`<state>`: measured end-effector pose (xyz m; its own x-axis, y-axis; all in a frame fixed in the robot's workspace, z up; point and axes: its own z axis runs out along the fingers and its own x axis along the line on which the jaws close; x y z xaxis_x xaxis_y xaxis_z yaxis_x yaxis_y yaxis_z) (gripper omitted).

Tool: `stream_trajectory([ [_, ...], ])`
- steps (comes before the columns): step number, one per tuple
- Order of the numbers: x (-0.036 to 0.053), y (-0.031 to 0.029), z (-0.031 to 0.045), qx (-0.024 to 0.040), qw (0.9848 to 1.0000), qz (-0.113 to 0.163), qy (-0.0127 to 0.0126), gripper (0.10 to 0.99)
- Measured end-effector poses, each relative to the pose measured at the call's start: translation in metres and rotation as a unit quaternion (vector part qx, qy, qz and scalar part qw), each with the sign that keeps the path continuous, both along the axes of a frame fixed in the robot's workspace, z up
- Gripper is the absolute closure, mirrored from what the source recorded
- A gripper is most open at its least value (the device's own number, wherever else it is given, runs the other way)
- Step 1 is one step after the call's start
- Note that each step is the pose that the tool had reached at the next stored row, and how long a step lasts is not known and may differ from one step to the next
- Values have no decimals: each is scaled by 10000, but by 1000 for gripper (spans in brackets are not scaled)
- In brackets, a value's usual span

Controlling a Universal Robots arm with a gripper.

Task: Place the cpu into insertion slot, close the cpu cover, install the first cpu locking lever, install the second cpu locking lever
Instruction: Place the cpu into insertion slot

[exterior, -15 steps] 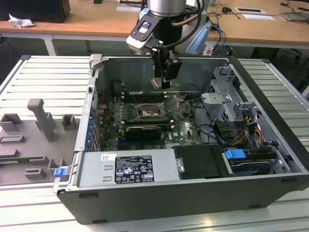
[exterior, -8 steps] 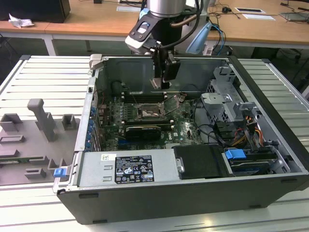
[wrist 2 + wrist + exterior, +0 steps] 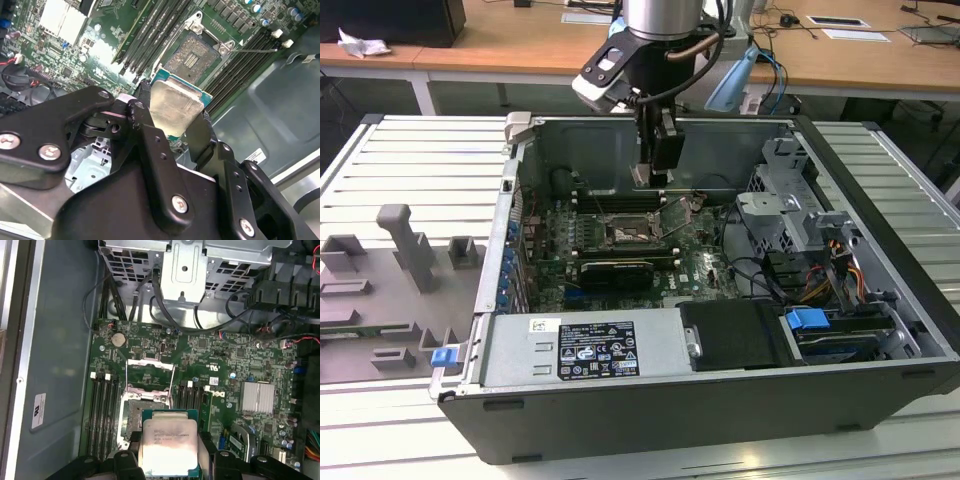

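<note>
My gripper [image 3: 170,462] is shut on the cpu [image 3: 167,440], a flat square chip with a pale metal face, one black finger [image 3: 144,117] on each of two opposite edges. In the exterior view the gripper [image 3: 655,180] hangs inside the open computer case, a little above the motherboard. The insertion slot [image 3: 131,412] lies bare just beside and below the held chip, which hides part of it; its dark contact field also shows in the second wrist view [image 3: 192,54]. The cpu cover [image 3: 150,371] is flipped open, lying back from the socket's edge, with thin wire levers along its sides.
Long black memory slots [image 3: 102,415] flank the socket on both sides. A black expansion card [image 3: 617,270] lies in front of the socket. A metal drive cage [image 3: 785,215] with cables fills the exterior view's right. Grey fixtures [image 3: 410,245] stand on the table outside the case.
</note>
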<state>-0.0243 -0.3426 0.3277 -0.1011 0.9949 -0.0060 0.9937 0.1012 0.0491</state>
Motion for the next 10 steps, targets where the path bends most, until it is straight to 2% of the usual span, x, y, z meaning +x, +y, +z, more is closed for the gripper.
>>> stream_trajectory([
  [5,-6,10,-60,-1,10000,-1,0,561],
  [10,-6,10,-88,-2,10000,-4,0,561],
])
